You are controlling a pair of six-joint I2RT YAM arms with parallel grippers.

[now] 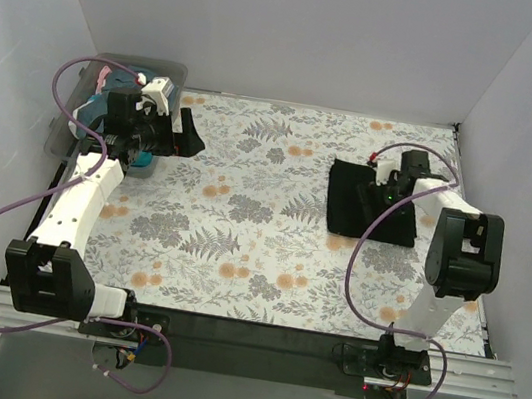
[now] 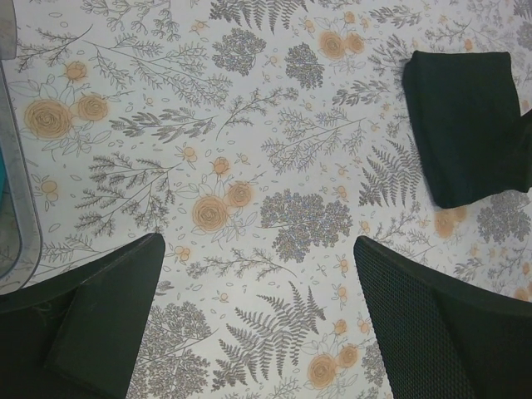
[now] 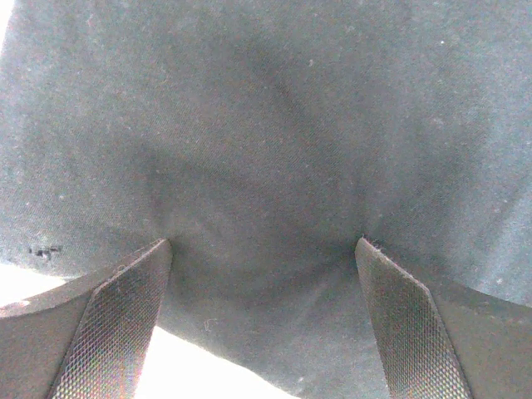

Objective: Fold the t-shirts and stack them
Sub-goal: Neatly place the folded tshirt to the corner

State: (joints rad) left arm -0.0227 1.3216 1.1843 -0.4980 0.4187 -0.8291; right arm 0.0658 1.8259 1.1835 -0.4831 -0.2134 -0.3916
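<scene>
Folded black t-shirt [image 1: 371, 208] (soft, light, readily unfolded) under the wide-open, empty right hand [image 3: 262, 243], probably best pinched at a doubled edge; left hand [image 2: 258, 239] likewise open, empty.

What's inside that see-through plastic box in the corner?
Soft pink cloth and teal-blue cloth show inside the clear plastic bin. The robot's left arm hangs over it and covers the rest, so I cannot count the shirts.

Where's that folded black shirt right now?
Seen from above, the black shirt lies on the right side of the table, directly under the right gripper, across from the bin at far left.
</scene>
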